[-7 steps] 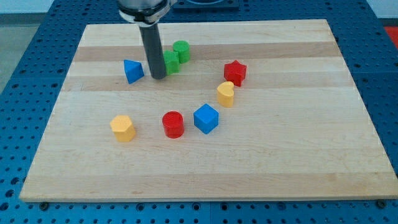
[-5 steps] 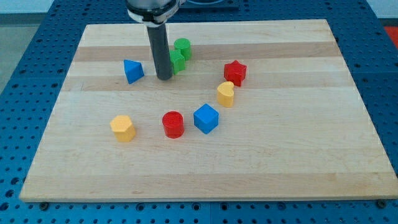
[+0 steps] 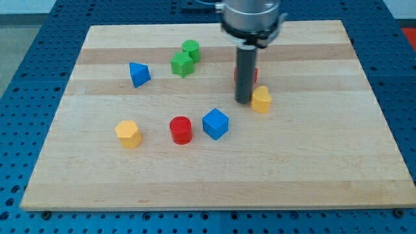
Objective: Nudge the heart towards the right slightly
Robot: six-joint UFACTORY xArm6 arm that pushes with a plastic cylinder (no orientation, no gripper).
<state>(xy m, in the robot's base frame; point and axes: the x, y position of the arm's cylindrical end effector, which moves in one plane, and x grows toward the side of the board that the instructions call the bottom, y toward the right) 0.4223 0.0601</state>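
The yellow heart (image 3: 261,100) lies right of the board's middle. My tip (image 3: 243,101) stands at its left side, touching or nearly touching it. The rod hides most of the red star (image 3: 254,73) just above the heart. A blue cube (image 3: 215,123) sits to the lower left of the tip, and a red cylinder (image 3: 181,129) lies left of that cube.
A green cylinder (image 3: 190,50) and a green block (image 3: 181,64) sit together at the upper middle. A blue triangular block (image 3: 138,73) is at the upper left. A yellow block (image 3: 128,133) is at the lower left. The wooden board (image 3: 312,169) rests on a blue perforated table.
My tip moved from beside the green blocks to the right, to the heart's left side. The yellow heart has shifted to the right, from below the red star's left to its right.
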